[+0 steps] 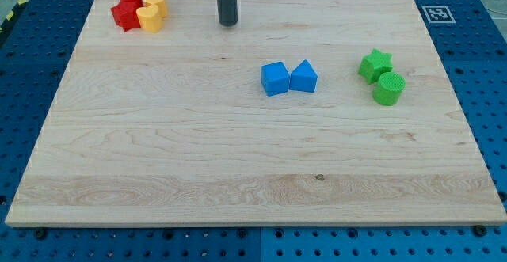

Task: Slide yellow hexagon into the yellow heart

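blue cube point(275, 79), yellow hexagon point(155, 0) touching yellow heart point(149, 18)

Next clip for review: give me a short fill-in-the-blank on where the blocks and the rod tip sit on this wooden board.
1. The two yellow blocks touch the ____ blocks at the view's top left corner.
2. My tip stands to the view's ____ of that cluster, apart from it.
3. The blue cube touches the blue ____-shaped block near the wooden board's middle.
4. The green star block and green cylinder lie at the view's ____.

Missing words: red; right; triangle; right
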`<action>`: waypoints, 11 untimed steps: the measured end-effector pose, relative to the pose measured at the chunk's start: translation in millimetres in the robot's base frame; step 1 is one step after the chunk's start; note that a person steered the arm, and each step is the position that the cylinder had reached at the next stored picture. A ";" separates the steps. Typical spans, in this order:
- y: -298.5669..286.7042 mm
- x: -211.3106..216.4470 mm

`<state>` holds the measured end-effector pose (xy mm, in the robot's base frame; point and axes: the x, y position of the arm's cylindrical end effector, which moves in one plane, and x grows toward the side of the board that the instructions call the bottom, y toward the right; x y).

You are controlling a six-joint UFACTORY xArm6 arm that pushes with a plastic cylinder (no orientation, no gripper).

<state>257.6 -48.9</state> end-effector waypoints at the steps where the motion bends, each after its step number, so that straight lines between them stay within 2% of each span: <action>1: -6.5 -35.4; 2: -10.7 -64.0; 6: -32.6 -64.7; 11: -114.3 -66.4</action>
